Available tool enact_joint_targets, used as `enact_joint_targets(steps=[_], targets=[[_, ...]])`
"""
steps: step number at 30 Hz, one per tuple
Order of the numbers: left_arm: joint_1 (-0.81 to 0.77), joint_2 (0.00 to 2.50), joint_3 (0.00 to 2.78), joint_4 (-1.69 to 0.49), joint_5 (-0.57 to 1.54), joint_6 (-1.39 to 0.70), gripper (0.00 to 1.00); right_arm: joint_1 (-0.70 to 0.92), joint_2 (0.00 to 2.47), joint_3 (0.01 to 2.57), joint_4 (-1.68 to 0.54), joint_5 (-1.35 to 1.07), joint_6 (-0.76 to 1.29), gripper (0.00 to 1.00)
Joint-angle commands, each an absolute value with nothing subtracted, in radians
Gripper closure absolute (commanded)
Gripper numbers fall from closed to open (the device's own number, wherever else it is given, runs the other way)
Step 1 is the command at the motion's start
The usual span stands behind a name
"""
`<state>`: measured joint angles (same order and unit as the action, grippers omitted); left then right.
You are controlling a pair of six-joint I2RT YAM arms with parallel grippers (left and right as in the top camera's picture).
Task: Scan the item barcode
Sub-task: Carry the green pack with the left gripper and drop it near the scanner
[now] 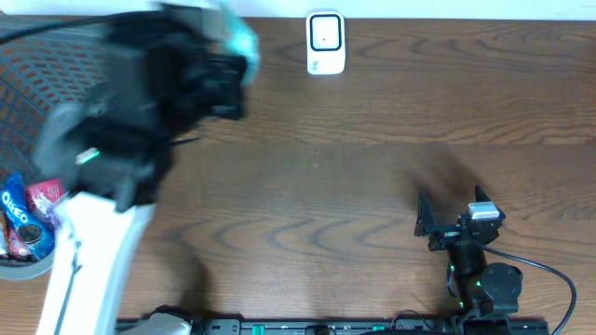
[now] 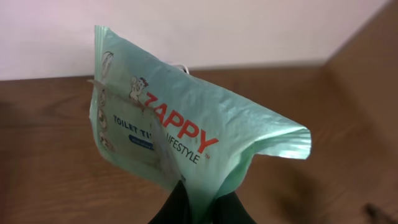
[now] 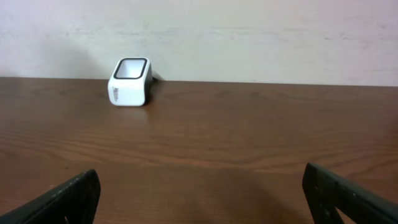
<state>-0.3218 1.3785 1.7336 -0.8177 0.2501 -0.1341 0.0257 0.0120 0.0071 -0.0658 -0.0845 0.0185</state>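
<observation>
- left gripper: jaws clenched on the bottom edge of a green ZAPPY tissue pack
- pack sticks out ahead of the left jaws, crumpled at the pinch, printed face toward the wrist camera; no barcode visible on that face
- overhead: left arm raised near the camera and blurred, with the pack's teal corner showing past it
- right gripper: jaws released, spread wide, nothing between them, low over the table
- white scanner on the table, well ahead of the right jaws, left of their centre line
- mesh basket well apart from the right jaws, with an Oreo pack inside
</observation>
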Motion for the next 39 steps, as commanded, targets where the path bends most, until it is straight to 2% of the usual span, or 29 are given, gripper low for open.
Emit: enact_joint_targets(steps=[1, 5, 12, 23, 24, 25, 26, 30, 34, 39], targets=[[-0.448, 1.497, 1.718, -0.791, 0.048, 0.059, 0.93, 0.033, 0.007, 0.006, -0.07, -0.08, 0.033, 0.01], [-0.543, 1.664, 1.718, -0.716, 0.033, 0.178, 0.93, 0.033, 0.007, 0.006, -0.07, -0.08, 0.033, 0.01], [-0.622, 1.922, 1.718, -0.523, 0.033, 0.199, 0.93, 0.033, 0.007, 0.006, -0.07, -0.08, 0.033, 0.01], [-0.753, 2.088, 1.718, -0.445, 0.112, 0.427, 0.92, 0.033, 0.007, 0.006, -0.07, -0.08, 0.033, 0.01], [-0.757, 2.088, 1.718, -0.439, 0.112, 0.43, 0.69, 0.033, 0.007, 0.006, -0.07, -0.08, 0.033, 0.01], [-0.759, 2.087, 1.718, -0.432, 0.112, 0.429, 0.22, 0.033, 0.007, 0.006, -0.07, -0.08, 0.033, 0.01], [-0.759, 2.085, 1.719, -0.428, 0.111, 0.429, 0.07, 0.033, 0.007, 0.006, -0.07, -0.08, 0.033, 0.01], [-0.751, 2.072, 1.719, -0.418, 0.003, 0.428, 0.02, 0.033, 0.007, 0.006, -0.07, -0.08, 0.033, 0.01], [-0.734, 2.032, 1.719, -0.418, -0.103, 0.368, 0.02, 0.033, 0.007, 0.006, -0.07, -0.08, 0.033, 0.01], [-0.686, 1.901, 1.719, -0.421, -0.129, 0.24, 0.02, 0.033, 0.007, 0.006, -0.07, -0.08, 0.033, 0.01]])
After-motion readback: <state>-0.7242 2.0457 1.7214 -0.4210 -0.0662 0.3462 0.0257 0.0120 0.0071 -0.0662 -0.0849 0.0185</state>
